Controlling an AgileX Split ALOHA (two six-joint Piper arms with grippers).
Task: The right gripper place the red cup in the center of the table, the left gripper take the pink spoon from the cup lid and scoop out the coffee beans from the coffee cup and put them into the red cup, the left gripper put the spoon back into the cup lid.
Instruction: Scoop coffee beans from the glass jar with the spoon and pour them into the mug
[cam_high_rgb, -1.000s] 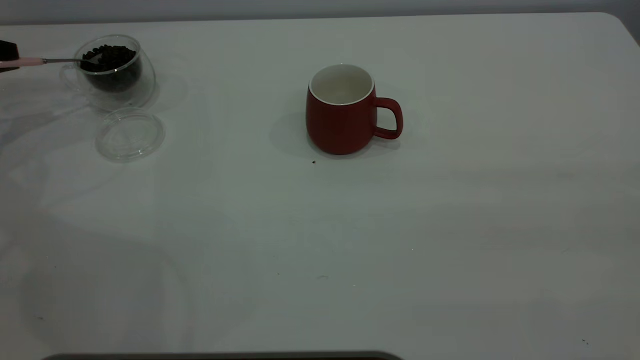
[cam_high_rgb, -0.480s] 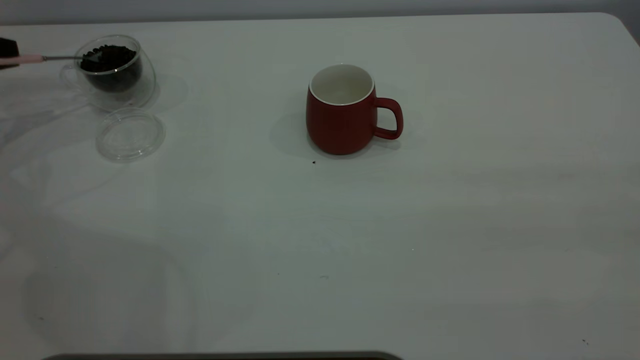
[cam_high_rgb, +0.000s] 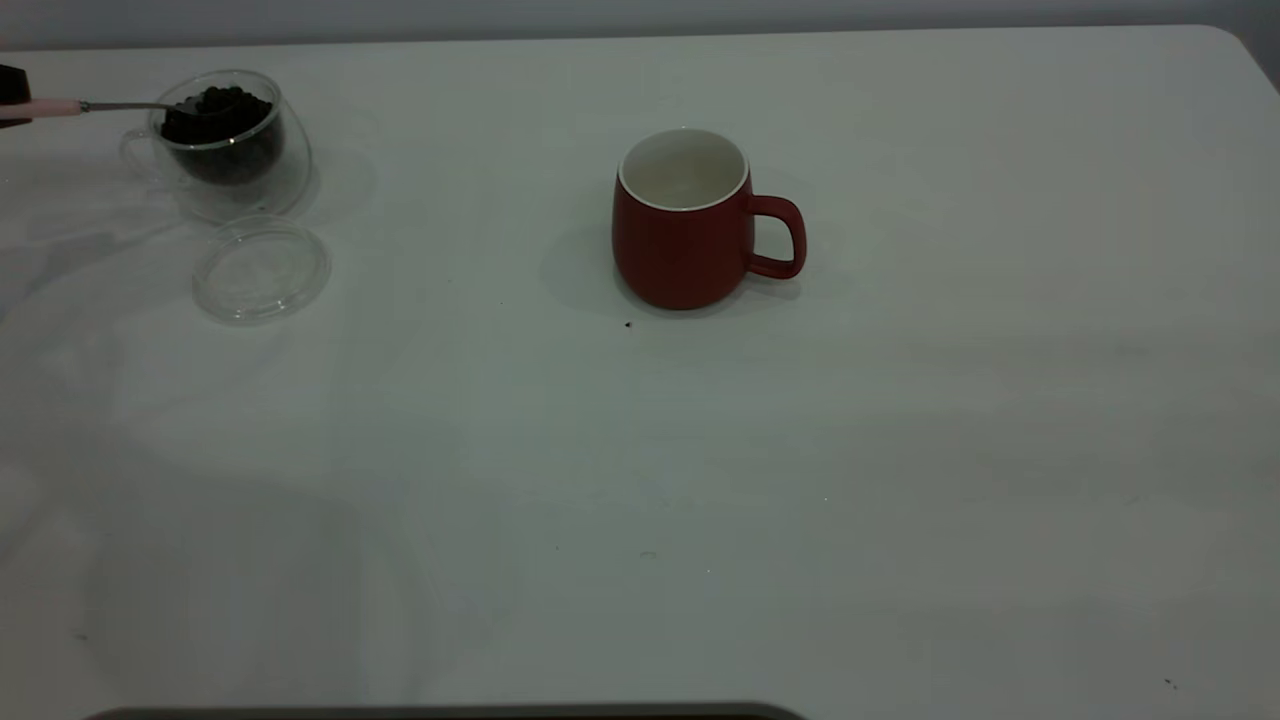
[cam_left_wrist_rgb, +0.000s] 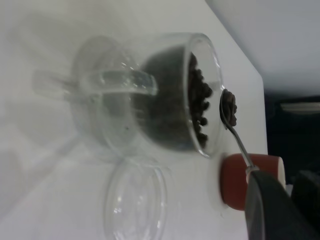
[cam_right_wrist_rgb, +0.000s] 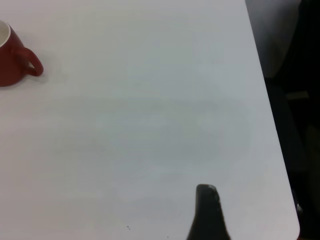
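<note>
The white counter (cam_high_rgb: 900, 420) holds the red cup (cam_high_rgb: 683, 222) near its middle, with the coffee cup (cam_high_rgb: 228, 140) far off at ten o'clock and the cup lid (cam_high_rgb: 261, 270) lying just in front of it. The left gripper (cam_high_rgb: 12, 92) at the left edge has its fingers clamped on the pink spoon (cam_high_rgb: 95, 106), which has lifted a little since a moment ago and now holds coffee beans (cam_left_wrist_rgb: 229, 104) just above the glass rim. The right gripper (cam_right_wrist_rgb: 207, 212) waits over the bare counter at about four o'clock from the red cup, and its fingers stand wide open.

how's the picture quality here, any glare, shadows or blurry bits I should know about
Exterior view: dim, even light; the red cup throws a soft shadow to its left, and the lid barely stands out from the table. Left wrist view: the left gripper is a blurred foreground mass, with reflections on the coffee cup. Right wrist view: bright, washed-out table.
</note>
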